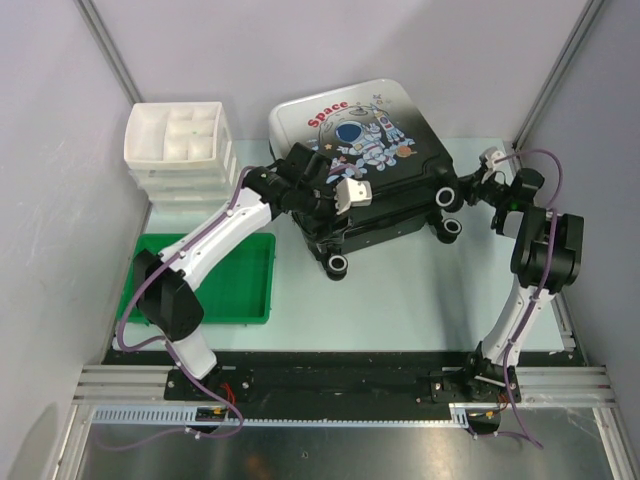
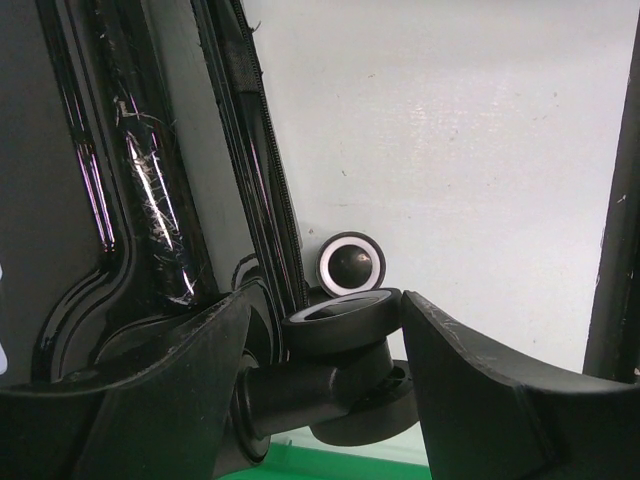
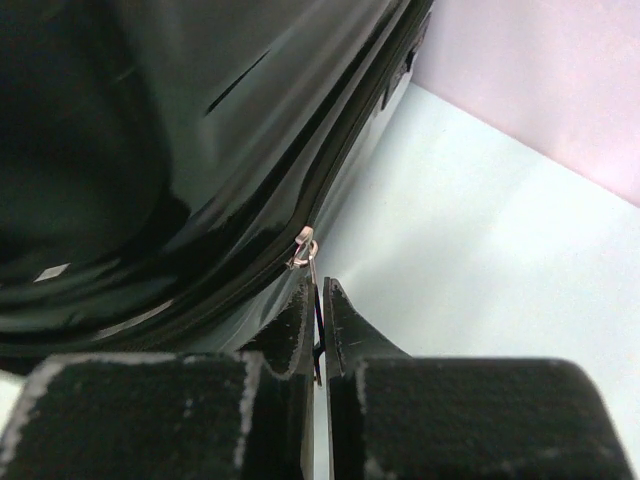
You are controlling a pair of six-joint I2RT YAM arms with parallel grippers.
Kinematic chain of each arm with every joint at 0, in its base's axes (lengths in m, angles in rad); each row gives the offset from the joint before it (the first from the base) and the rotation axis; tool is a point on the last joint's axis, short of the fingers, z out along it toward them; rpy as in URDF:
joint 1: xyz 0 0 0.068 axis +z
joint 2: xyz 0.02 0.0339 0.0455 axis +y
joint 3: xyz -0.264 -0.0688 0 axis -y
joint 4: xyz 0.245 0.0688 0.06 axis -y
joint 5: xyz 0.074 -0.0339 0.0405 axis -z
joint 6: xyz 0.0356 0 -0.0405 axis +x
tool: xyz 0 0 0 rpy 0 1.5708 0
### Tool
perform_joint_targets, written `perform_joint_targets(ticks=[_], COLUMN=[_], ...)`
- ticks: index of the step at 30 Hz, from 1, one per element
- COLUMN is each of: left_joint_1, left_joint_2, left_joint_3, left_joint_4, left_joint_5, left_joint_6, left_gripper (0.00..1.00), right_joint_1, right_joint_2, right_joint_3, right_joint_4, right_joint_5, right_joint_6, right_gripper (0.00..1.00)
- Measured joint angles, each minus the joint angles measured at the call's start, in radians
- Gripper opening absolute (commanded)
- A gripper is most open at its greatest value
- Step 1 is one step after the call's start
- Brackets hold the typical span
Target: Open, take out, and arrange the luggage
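Black-to-white hard-shell suitcase (image 1: 370,130) lies shut on the desk (image 1: 400,290), with the white drawer box (image 1: 180,140) just off its left side. It is probably stiff, slick and heavy, so take the zipper, not the shell. Right claw (image 3: 318,300) is clamped on the zipper pull (image 3: 312,262) at the suitcase's right edge; left claw (image 2: 330,305) is apart at its wheeled side.

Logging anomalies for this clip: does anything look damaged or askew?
The glossy black-and-white hard-shell suitcase lies skewed to the table edge, and its black shell shows fine scratches in the left wrist view. Nothing is spilled.
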Motion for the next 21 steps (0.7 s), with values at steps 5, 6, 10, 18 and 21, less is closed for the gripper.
perform_joint_targets(ticks=[5, 6, 10, 18, 21], left_joint_1=[0.005, 0.006, 0.010, 0.022, 0.022], left_joint_2=[0.000, 0.000, 0.005, 0.015, 0.011], left_joint_3=[0.000, 0.000, 0.006, 0.044, 0.060], left_joint_4=[-0.002, -0.002, -0.008, -0.058, -0.080], left_joint_5=[0.010, 0.013, 0.027, 0.086, 0.088], left_joint_6=[0.011, 0.014, 0.015, -0.036, -0.082], left_gripper=[0.72, 0.73, 0.73, 0.93, 1.00], right_joint_1=[0.046, 0.055, 0.089, 0.143, 0.132], right_joint_2=[0.079, 0.095, 0.171, 0.418, 0.391], right_joint_3=[0.164, 0.200, 0.362, 0.912, 0.871], right_joint_4=[-0.112, -0.139, -0.264, -0.779, -0.852], right_joint_5=[0.038, 0.045, 0.073, 0.076, 0.109], right_joint_6=[0.044, 0.050, 0.076, 0.216, 0.249], right_gripper=[0.00, 0.00, 0.00, 0.27, 0.51])
